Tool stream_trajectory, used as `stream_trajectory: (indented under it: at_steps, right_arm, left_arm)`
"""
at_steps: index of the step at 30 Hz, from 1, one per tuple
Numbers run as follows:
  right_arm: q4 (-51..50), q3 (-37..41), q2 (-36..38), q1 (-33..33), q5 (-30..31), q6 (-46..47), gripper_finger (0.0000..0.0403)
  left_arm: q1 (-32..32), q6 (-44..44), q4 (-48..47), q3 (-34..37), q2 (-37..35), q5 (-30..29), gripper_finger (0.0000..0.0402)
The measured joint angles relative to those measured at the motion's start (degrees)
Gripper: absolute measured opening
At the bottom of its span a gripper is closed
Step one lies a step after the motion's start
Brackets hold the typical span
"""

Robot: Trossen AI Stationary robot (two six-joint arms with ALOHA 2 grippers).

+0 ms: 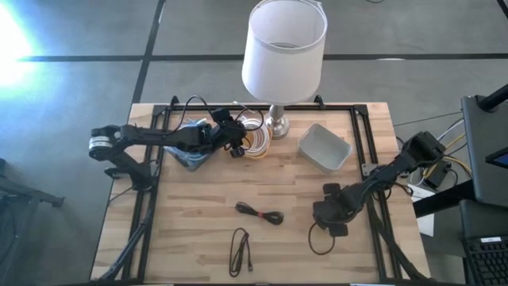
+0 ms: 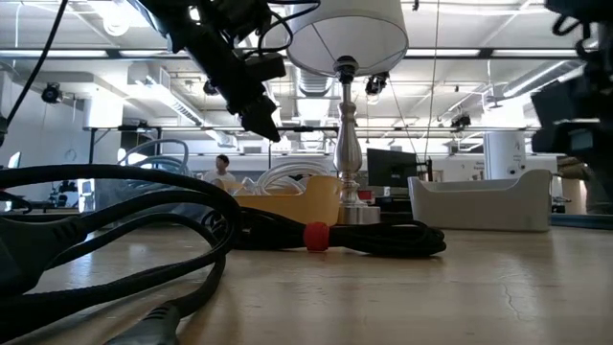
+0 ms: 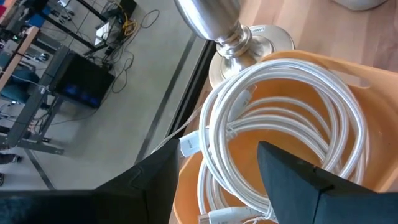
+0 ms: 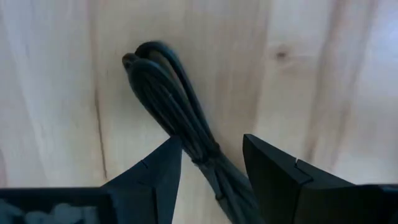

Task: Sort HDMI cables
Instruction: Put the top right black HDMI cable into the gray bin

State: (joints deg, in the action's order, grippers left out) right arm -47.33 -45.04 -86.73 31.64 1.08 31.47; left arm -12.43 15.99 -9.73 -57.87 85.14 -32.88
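Note:
White cable loops [image 3: 280,99] lie coiled in the orange tray [image 3: 373,68] beside the lamp's base. My left gripper [image 3: 217,152] hovers open just above them [image 1: 238,147]. Light blue loops [image 1: 189,157] rest in a dark tray under the left arm. My right gripper [image 4: 211,140] is low over the table's right near part [image 1: 327,210]. It is open, one finger on each side of a thin black bundle [image 4: 168,93]; I cannot tell whether they touch it. Two more black bundles [image 1: 260,213] [image 1: 240,250] lie flat on the wood.
The lamp [image 1: 283,48] stands at the far middle, its metal base [image 3: 236,37] right beside the orange tray. A grey tray [image 1: 324,147] sits to the right of the lamp. Black frame rails run along the table's left, right and far edges.

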Motion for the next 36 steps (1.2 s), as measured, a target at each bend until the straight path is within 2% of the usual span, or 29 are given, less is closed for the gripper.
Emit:
stream_trajectory:
  at_steps: [5, 8, 16, 20, 24, 28, 31, 36]
  right_arm:
    - [3.3, 2.9, 0.1, 0.0, -0.7, -1.7, 0.0164]
    - [4.6, 3.6, 0.0, 0.1, -0.7, -3.0, 0.0147]
    - [4.7, 1.8, -0.1, -0.1, 0.6, -3.2, 0.0053]
    - [4.3, -1.4, -0.1, -0.1, 1.8, -4.1, 0.0023]
    - [2.5, -5.1, -0.1, -1.1, 12.2, -1.3, 0.0028]
    - [0.7, -9.8, 0.0, -2.6, 22.4, -2.3, 0.0038]
    - [-5.9, -13.8, 0.0, -4.0, 30.3, -0.6, 0.0038]
    - [-22.8, -19.5, 0.0, -7.4, 41.9, 11.2, 0.0037]
  left_arm:
    - [0.0, -0.1, 0.0, 0.0, 0.0, 0.0, 0.0218]
    - [0.0, -0.1, 0.0, 0.0, 0.0, 0.0, 0.0218]
    - [0.0, -0.2, 0.0, 0.0, 0.0, 0.0, 0.0218]
    - [0.0, -0.2, 0.0, 0.0, 0.0, 0.1, 0.0218]
    - [0.0, -0.2, 0.0, 0.0, 0.0, 0.1, 0.0218]
    - [0.0, -0.2, 0.0, 0.0, 0.0, 0.2, 0.0218]
    - [0.0, -0.2, 0.0, 0.0, 0.0, 0.9, 0.0218]
    - [0.0, -0.2, 0.0, 0.0, 0.0, 2.4, 0.0218]
